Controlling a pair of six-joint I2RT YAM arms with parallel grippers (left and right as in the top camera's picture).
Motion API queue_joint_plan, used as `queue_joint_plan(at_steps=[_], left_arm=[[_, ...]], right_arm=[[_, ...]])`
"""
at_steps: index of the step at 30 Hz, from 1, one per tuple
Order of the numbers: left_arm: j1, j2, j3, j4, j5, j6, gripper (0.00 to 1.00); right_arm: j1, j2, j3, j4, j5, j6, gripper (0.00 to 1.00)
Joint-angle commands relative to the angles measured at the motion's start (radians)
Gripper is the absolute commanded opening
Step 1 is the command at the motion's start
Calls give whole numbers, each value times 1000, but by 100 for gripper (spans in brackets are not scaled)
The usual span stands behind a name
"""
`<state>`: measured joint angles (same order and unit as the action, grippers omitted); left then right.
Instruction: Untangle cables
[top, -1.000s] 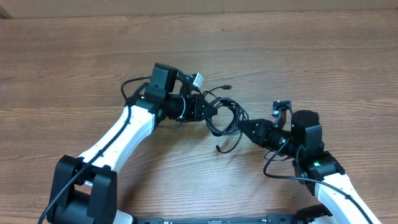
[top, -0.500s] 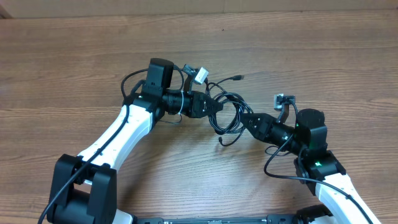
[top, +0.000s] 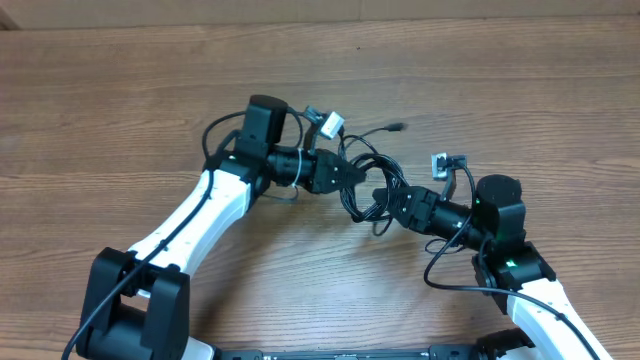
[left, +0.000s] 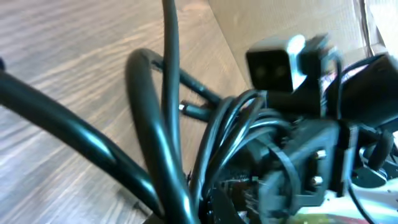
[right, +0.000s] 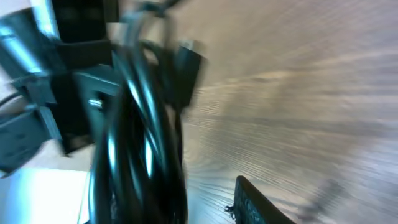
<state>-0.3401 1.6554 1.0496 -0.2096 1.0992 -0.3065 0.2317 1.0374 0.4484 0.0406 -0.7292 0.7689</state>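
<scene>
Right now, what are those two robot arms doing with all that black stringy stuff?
Two arms are working on a knot of thin black cables in the middle of the wooden table. The left gripper meets the bundle from one side, the right gripper from the other. The left jaws are shut on the cords, while the right jaws are opening. The cables are looped together, one plug end sticking out loose.
</scene>
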Motion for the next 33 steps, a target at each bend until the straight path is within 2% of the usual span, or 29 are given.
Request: queue_joint_plan(at_steps=[1, 5, 8, 14, 15, 19, 26, 33], left_arm=[[69, -6, 6, 3, -3, -46, 4], [92, -6, 6, -18, -115, -132, 4], [89, -6, 6, -31, -208, -196, 4], [42, -6, 6, -83, -436, -216, 4], [23, -6, 6, -93, -483, -214, 4], [-29, -6, 6, -89, -575, -214, 4], [-101, -6, 6, -89, -636, -214, 4], [-125, -6, 6, -85, -608, -214, 4]], right_arm=[[4, 1, 3, -91, 152, -49, 41], [4, 1, 3, -205, 294, -49, 49], [4, 1, 3, -247, 298, -48, 52], [4, 0, 9, -245, 95, -46, 51], [4, 0, 16, -243, 23, -44, 48], [4, 0, 32, -204, -113, -44, 47], [4, 1, 32, -61, -118, -33, 47], [4, 2, 31, -51, 57, 73, 47]])
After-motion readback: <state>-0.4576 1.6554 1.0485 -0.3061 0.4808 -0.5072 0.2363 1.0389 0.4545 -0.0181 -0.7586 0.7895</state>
